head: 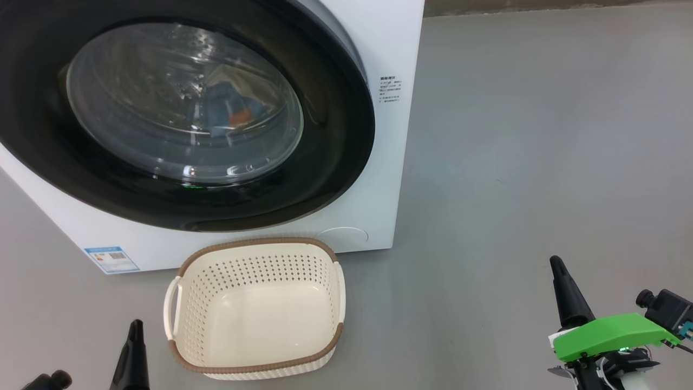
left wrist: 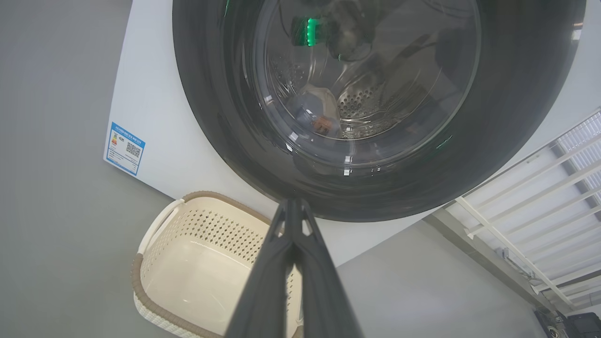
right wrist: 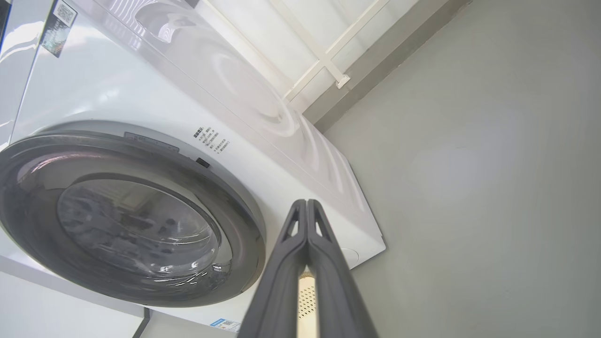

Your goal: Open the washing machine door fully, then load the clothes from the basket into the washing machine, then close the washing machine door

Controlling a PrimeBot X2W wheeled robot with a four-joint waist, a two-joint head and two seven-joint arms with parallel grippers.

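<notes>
On the grey floor [head: 541, 135] in the head view, the white washing machine [head: 400, 135] has its washing machine door [head: 335, 135] closed, with the clothes [head: 233, 111] showing blue and orange behind the glass. The basket [head: 260, 240] stands just in front of the machine. The left gripper [head: 135, 323] and the right gripper [head: 556, 262] both have their fingers pressed together, holding nothing.

In the left wrist view, the left gripper [left wrist: 293, 202] points at the door's [left wrist: 211, 117] lower rim, above the basket [left wrist: 159, 225]. The clothes [left wrist: 314, 112] lie in the drum.

In the right wrist view, the right gripper [right wrist: 306, 203] hangs closed beside the door [right wrist: 244, 220].
</notes>
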